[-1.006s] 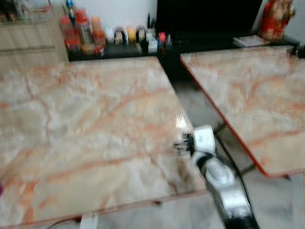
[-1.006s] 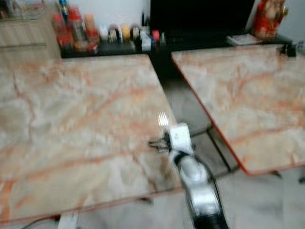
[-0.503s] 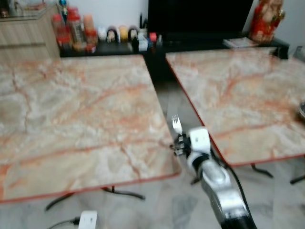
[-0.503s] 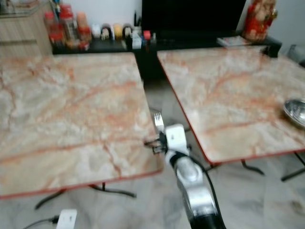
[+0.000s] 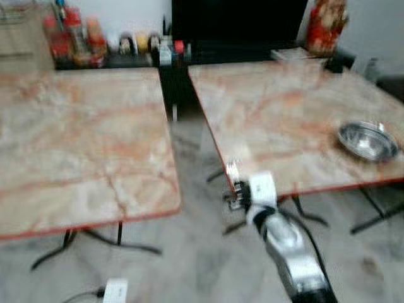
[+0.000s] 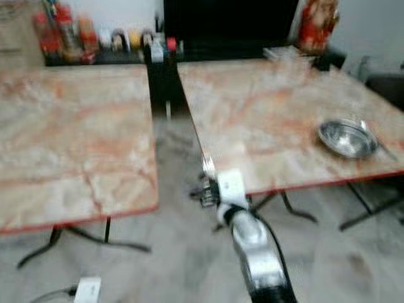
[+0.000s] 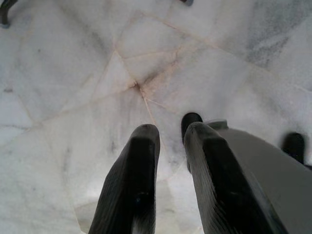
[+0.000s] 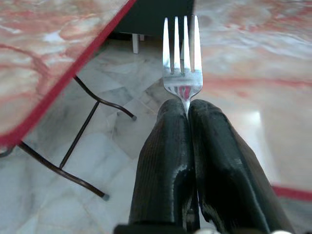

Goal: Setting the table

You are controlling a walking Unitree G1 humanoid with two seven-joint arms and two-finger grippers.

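Observation:
My right gripper [image 8: 187, 109] is shut on a silver fork [image 8: 182, 53], tines pointing forward. In the eye views the fork [image 5: 232, 170] stands upright at the near left corner of the right marble table [image 5: 278, 107], above the gap between the two tables. A steel bowl [image 5: 368, 140] sits on that table near its right front edge, with a thin utensil [image 6: 379, 142] beside it. My left gripper [image 7: 170, 141] hangs over the white marble floor [image 7: 73, 73], fingers nearly together with nothing between them.
A second marble table [image 5: 76, 132] stands to the left, a narrow aisle between the two. Behind them a dark shelf [image 5: 113, 57] carries jars and bottles, and a red figure [image 5: 325, 25] stands at the back right. A white part of my left arm shows above the floor.
The camera has swung right: both tables shifted left in view and the steel bowl came into sight. The right gripper keeps hold of the fork, now by the right table's corner.

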